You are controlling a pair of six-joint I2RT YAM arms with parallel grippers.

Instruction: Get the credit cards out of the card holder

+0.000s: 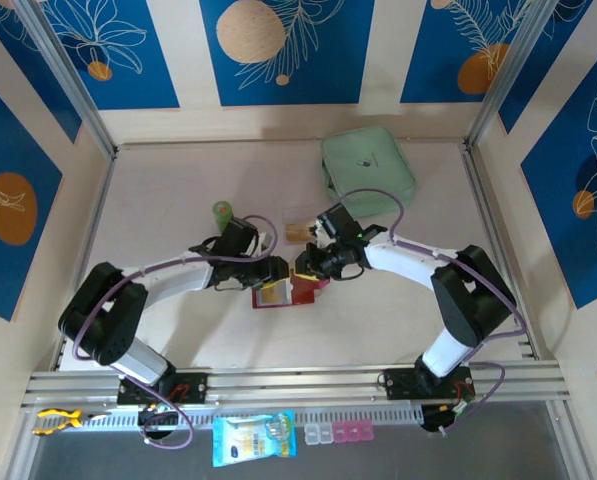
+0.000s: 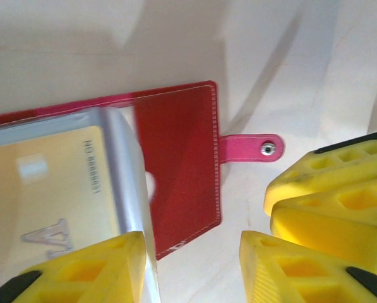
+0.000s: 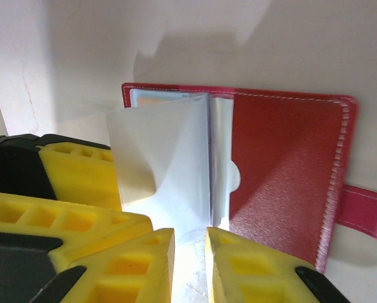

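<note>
The dark red card holder (image 1: 300,291) lies open mid-table, between both grippers. In the left wrist view its red cover (image 2: 179,164) and pink snap tab (image 2: 251,148) lie flat. A tan-orange credit card (image 2: 55,183) sits inside a clear sleeve. My left gripper (image 2: 191,268) is open, one of its fingers (image 2: 81,271) over that sleeve's edge. My right gripper (image 3: 191,265) has its jaws drawn to a narrow gap, with the raised pale clear sleeves (image 3: 169,164) running into it. The red inner cover (image 3: 283,170) lies to the right. A pinkish-red card is hidden.
A mint-green zip pouch (image 1: 368,172) lies at the back right. A green cylinder (image 1: 222,212) stands behind the left arm. A small tan piece (image 1: 298,232) lies behind the grippers. A blue packet (image 1: 253,438) and pink boxes (image 1: 338,433) sit below the front rail.
</note>
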